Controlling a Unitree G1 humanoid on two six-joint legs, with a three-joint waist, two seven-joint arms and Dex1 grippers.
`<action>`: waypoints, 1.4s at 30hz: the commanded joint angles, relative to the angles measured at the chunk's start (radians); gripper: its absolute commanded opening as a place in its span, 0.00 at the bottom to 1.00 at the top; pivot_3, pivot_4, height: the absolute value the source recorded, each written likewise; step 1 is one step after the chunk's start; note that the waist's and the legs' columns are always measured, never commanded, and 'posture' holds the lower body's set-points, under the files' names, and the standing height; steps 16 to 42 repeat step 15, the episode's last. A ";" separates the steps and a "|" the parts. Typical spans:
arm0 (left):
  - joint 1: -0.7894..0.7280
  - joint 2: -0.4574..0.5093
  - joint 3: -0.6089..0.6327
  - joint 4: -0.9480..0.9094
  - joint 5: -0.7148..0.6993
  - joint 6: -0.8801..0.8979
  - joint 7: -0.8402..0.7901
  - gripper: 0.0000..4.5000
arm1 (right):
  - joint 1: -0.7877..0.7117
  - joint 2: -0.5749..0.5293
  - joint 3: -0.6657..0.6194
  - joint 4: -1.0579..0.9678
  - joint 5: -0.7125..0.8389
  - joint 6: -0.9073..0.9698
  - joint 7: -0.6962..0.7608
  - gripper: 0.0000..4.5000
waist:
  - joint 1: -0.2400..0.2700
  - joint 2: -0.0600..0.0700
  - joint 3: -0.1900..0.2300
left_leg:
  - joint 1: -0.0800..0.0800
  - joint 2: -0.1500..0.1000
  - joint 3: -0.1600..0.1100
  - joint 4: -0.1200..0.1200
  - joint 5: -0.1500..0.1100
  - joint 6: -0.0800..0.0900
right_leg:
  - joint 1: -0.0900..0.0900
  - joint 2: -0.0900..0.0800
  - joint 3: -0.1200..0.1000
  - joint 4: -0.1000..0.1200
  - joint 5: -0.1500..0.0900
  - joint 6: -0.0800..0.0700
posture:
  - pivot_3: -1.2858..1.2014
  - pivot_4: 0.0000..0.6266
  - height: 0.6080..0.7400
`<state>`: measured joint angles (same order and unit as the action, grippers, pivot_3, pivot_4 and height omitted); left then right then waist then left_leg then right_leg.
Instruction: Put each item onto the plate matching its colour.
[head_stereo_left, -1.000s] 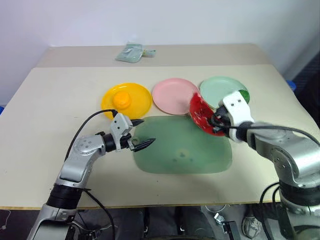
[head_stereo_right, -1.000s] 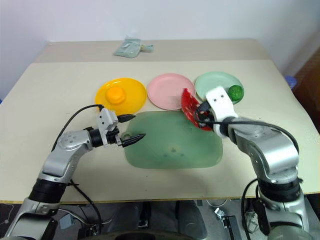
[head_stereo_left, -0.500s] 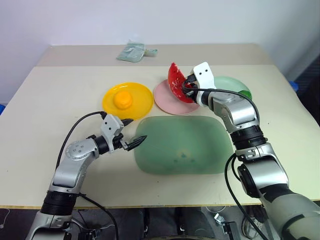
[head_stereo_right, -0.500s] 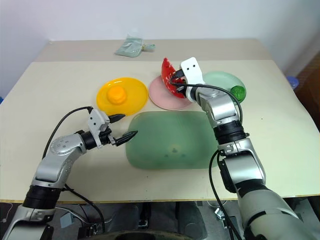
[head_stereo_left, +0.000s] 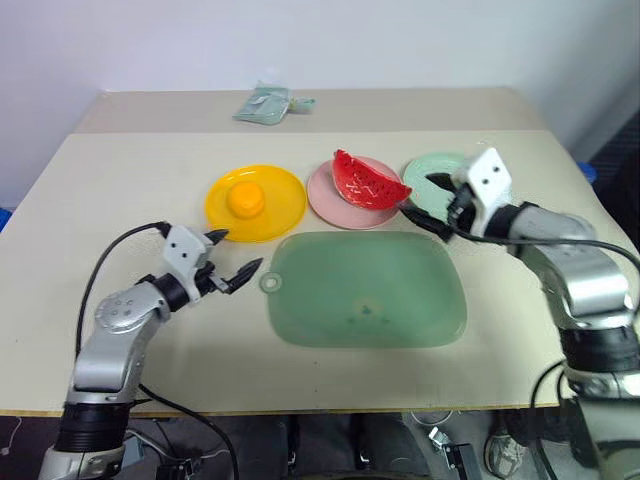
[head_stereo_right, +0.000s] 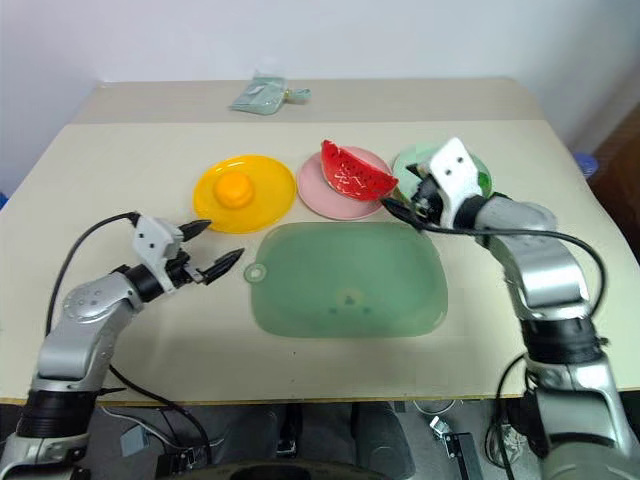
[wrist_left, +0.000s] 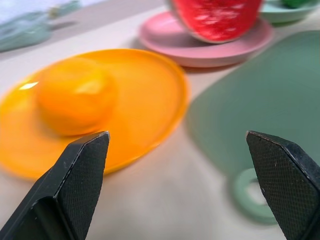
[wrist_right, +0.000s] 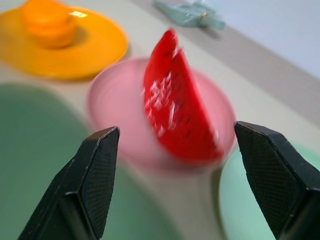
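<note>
The watermelon wedge is being shown resting on the pink plate, propped on its curved rind with the red face turned toward the near side. The right end effector is being held just right of it, fingers apart and empty, clear of the wedge. The orange fruit is sitting on the yellow plate, at the left of the row. The green vegetable is judged to be lying on the mint plate, though it is being largely hidden by the right arm. The left end effector is being held open and empty above the worktop, near the ring tab of the large green tray.

The placing of the last item is judged to be finishing, with every item apparently matched to its plate. What is being called for next is only a clean withdrawal of both arms, without the wedge being tipped off its rind.
</note>
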<state>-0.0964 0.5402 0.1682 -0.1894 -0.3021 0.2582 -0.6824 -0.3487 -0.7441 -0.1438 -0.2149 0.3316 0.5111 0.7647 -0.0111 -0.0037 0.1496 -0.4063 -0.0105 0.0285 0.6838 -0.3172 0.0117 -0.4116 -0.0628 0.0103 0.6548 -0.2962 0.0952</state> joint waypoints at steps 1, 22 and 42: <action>0.046 0.031 0.078 -0.021 -0.022 -0.019 0.001 1.00 | 0.140 -0.031 -0.157 -0.059 0.081 -0.001 0.052 0.82 | 0.000 0.000 0.000 | 0.001 0.000 0.000 0.000 0.000 0.000 | 0.001 0.000 0.000 -0.001 0.000 0.000 | 0.52 0.24 1.00; 0.161 0.027 0.092 -0.017 -0.007 -0.080 0.005 1.00 | 0.324 -0.021 -0.248 0.024 0.077 -0.076 0.047 0.82 | -0.001 0.000 0.000 | 0.008 0.000 0.000 -0.001 -0.001 0.001 | 0.008 -0.001 0.001 -0.001 0.000 0.000 | 0.52 0.24 1.00; 0.161 0.027 0.092 -0.017 -0.007 -0.080 0.005 1.00 | 0.324 -0.021 -0.248 0.024 0.077 -0.076 0.047 0.82 | -0.001 0.000 0.000 | 0.008 0.000 0.000 -0.001 -0.001 0.001 | 0.008 -0.001 0.001 -0.001 0.000 0.000 | 0.52 0.24 1.00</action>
